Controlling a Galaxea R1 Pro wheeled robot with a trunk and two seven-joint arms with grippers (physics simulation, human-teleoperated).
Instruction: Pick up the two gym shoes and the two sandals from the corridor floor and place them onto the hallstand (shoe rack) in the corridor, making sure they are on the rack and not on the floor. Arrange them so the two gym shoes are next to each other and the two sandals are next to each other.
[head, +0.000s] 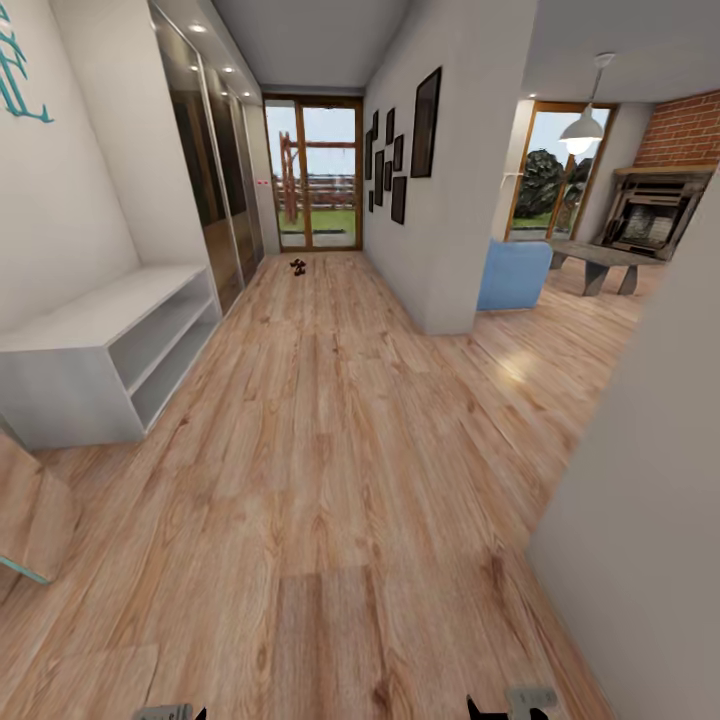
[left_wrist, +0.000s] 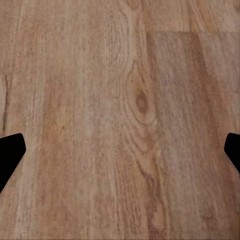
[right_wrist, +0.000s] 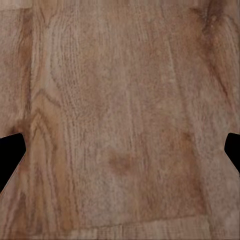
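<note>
Far down the corridor floor (head: 330, 420), near the glass door (head: 318, 175): small dark footwear (head: 298, 266), kind unclear. Grey two-tier bench (head: 110, 345) at left, bare. Left gripper (left_wrist: 120, 150) and right gripper (right_wrist: 120, 150) spread wide, empty. Nothing racked; all placements remain.

Bench (head: 110, 345) left on floor (head: 330, 450); small dark objects (head: 298, 266) far ahead.

Hallstand (head: 95, 325): a light-grey low two-tier unit, standing against the left wall, its flat top and open tiers bare. Corridor floor (head: 330, 430): light brown wood planks. Small dark items (head: 298, 266), too distant to identify, are lying near the far glass door
</note>
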